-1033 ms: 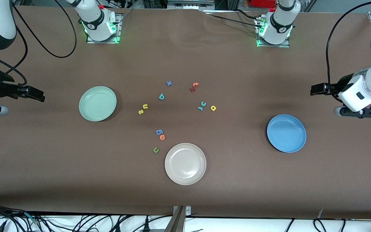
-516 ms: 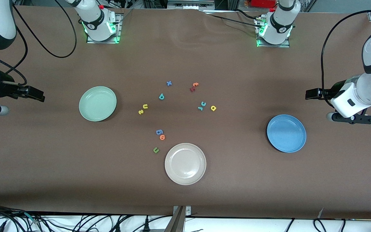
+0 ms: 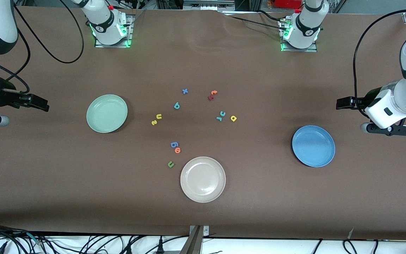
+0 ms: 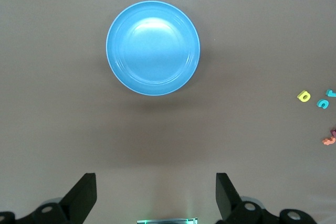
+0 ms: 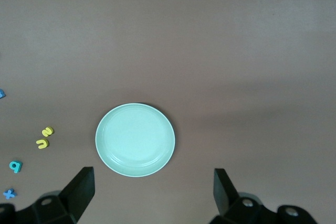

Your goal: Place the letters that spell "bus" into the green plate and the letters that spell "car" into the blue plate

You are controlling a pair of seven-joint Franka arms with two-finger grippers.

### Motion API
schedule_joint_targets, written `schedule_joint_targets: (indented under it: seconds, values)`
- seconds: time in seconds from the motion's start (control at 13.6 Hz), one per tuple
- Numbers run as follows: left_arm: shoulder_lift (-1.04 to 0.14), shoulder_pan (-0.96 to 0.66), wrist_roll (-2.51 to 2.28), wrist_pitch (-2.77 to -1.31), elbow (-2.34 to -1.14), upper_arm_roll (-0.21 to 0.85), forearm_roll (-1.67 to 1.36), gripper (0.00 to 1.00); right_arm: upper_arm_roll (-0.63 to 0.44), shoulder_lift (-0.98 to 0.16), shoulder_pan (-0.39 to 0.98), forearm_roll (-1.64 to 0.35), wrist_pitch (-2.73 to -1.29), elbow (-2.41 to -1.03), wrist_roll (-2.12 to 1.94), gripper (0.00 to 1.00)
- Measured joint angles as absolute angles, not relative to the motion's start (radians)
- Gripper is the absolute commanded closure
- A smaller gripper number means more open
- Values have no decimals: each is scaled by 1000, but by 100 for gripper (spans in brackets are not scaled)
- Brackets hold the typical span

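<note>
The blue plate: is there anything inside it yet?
No. The blue plate shows only its bare, shiny inside in both views; nothing covers it. The teal and yellow letters lie on the table.

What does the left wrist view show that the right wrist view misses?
Only the left wrist view shows the blue plate, empty, a yellow letter, two teal letters and the open left gripper.

Only the right wrist view shows the green plate, empty, two yellow letters, a teal letter and the open right gripper.

Both show bare brown table.
</note>
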State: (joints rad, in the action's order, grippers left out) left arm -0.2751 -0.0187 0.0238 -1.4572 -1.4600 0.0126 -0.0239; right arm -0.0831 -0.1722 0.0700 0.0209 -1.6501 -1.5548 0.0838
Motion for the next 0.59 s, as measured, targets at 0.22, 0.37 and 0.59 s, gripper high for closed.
schedule_joint_targets:
  seconds: [0.22, 0.37, 0.59]
  values:
    - [-280, -17, 24, -1457, -1460, 11, -24, 0, -84, -172, 70, 21, -1650, -1555, 84, 0]
    - [-293, -16, 24, -1457, -1460, 12, -24, 0, -85, -172, 70, 21, -1648, -1555, 84, 0]
    - [-309, -15, 24, -1457, -1460, 12, -24, 0, -89, -172, 70, 21, -1638, -1555, 84, 0]
